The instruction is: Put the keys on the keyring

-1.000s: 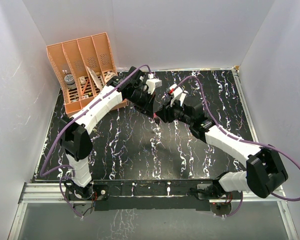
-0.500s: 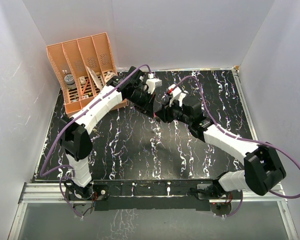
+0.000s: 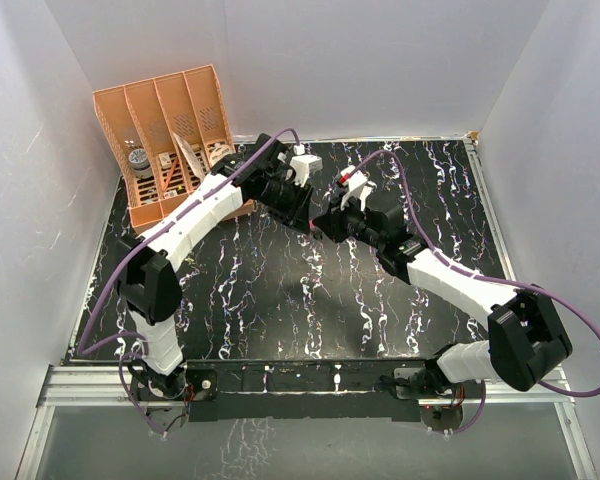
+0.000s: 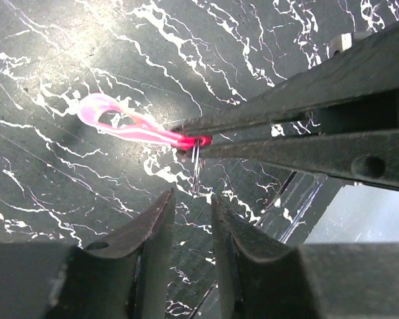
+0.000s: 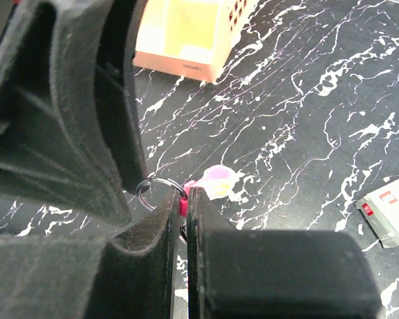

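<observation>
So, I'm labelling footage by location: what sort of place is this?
Probably a robot lab test booth: plain white walls box in a black marble-patterned tabletop, two arms are bolted to a metal rail at its near edge, and an orange file organizer stands in the far left corner.

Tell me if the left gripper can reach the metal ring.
Probably yes: the thin metal ring hangs bare below the right gripper pinching the pink strip, just ahead of the open left gripper.

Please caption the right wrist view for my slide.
The right gripper pinches the keyring by its pink tag, the left gripper close beside.
</observation>
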